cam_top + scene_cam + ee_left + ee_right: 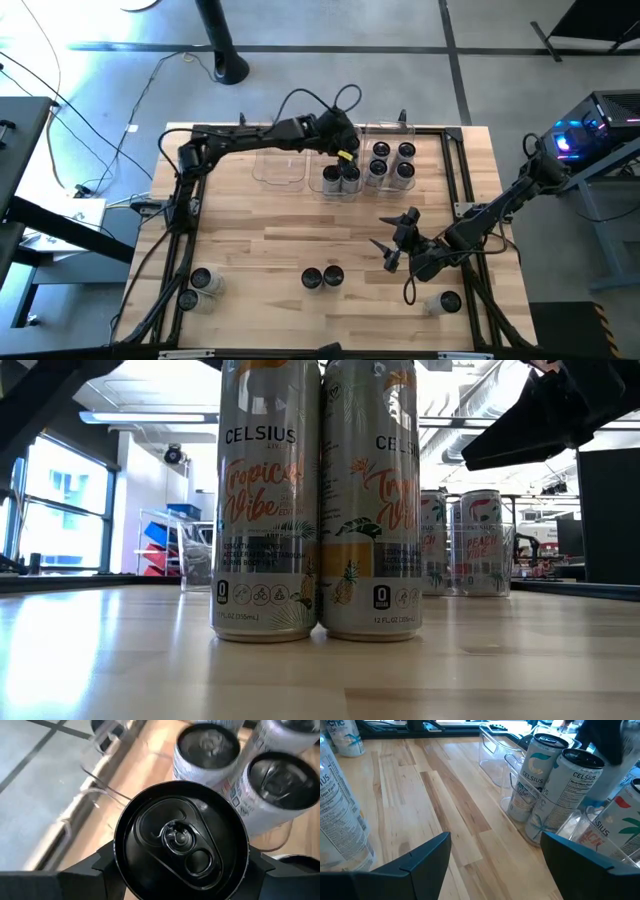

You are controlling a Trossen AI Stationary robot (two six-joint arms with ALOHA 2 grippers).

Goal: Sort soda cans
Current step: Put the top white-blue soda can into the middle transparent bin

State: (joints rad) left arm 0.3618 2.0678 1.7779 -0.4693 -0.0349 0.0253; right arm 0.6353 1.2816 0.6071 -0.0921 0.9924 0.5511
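My left gripper (340, 140) reaches along the table's far edge and is shut on a soda can (180, 840) with a black top, above the middle clear bin (338, 190). Two pale cans (260, 785) stand in that bin just on the near side of it. The right-hand bin (392, 162) holds several cans. My right gripper (392, 245) hovers open over bare wood right of centre, touching nothing. Loose cans stand upright on the table: a pair (322, 277) near the front middle, two (200, 283) at the near left, one (442, 301) at the near right. My left gripper pinches the black-topped can between its two fingers (102, 867), one on each opposite side of the wall just below the top rim (122, 870). The fingers come from above, pointing down. The can sits upright in the hold; its lower end is hidden under its own top.
An empty clear bin (280, 165) sits left of the middle one at the far edge. A black frame (455, 180) runs around the tabletop. The wood between the bins and the front pair of cans (315, 500) is bare. Cables trail off the table's far-left side.
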